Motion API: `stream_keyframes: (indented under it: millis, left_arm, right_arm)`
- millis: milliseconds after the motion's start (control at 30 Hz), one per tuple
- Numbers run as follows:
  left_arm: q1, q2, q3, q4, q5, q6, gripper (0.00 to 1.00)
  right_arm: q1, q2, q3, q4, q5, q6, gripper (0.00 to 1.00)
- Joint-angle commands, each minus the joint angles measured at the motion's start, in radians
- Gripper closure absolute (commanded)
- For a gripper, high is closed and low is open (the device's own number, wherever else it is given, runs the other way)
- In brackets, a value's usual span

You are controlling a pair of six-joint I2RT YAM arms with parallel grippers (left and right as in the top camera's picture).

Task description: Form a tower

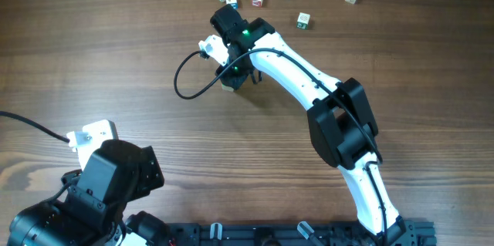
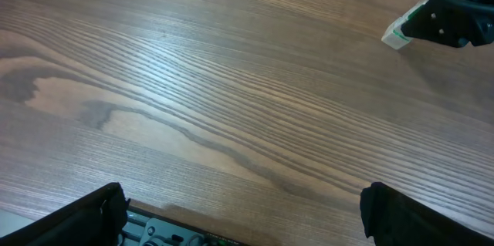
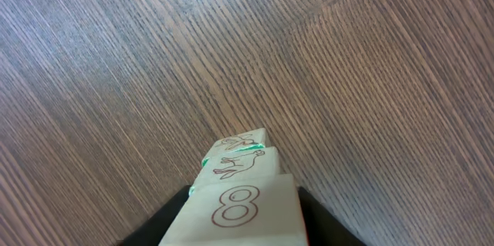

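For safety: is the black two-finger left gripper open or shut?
Open: the black left gripper shows fingers wide apart, brown wooden table between.

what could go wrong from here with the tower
The 8 cube in the right gripper looks slightly off-square over the tower; releasing it could tip the stack. The cable loop hangs close beside the tower; withdrawing might drag it into the cubes.

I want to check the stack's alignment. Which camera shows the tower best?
The right wrist: the tower sits close up, green-edged bird faces legible, just past the 8 cube the right hand grips. Overhead, that hand covers nearly all of it. The left wrist shows only a small distant corner.
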Motion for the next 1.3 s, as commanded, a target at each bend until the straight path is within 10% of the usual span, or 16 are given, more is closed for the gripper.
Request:
stream_keyframes:
  millis: [0,100,433,1267]
  left_arm:
    - [0.005,0.000,-0.002,0.003,-0.020,0.012,0.00]
    - [0.005,0.000,-0.002,0.003,-0.020,0.012,0.00]
    - [0.005,0.000,-0.002,0.003,-0.020,0.012,0.00]
    - [0.005,0.000,-0.002,0.003,-0.020,0.012,0.00]
  right_arm:
    - [-0.004,0.024,-0.014,0.000,0.014,-0.009,0.37]
    - [-0.004,0.027,-0.015,0.002,0.014,-0.009,0.12]
    - [-0.004,0.061,-0.015,0.011,0.055,-0.024,0.11]
    - [-0.004,0.081,-0.015,0.014,0.059,-0.047,0.54]
